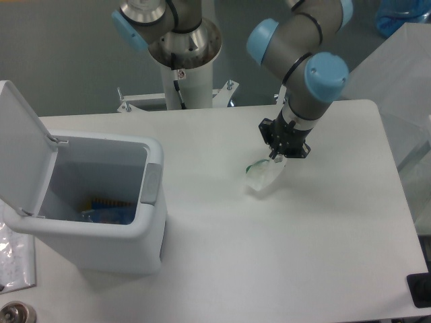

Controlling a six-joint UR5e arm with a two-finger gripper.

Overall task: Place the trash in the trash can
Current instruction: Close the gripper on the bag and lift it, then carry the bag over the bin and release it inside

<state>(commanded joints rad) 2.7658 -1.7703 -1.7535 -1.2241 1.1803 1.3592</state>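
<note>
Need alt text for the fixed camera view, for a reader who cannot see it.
The gripper is shut on the crumpled clear plastic wrapper with a green mark, over the white table. To the left stands the white trash can, its flip lid open and something blue and orange lying at the bottom.

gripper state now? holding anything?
Gripper: closed on the crumpled clear wrapper, pinching its upper end.

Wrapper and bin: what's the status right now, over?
Tool shut on wrapper, holding it by its upper end. Bin open at left, something blue already inside. Nothing between wrapper and bin.
</note>
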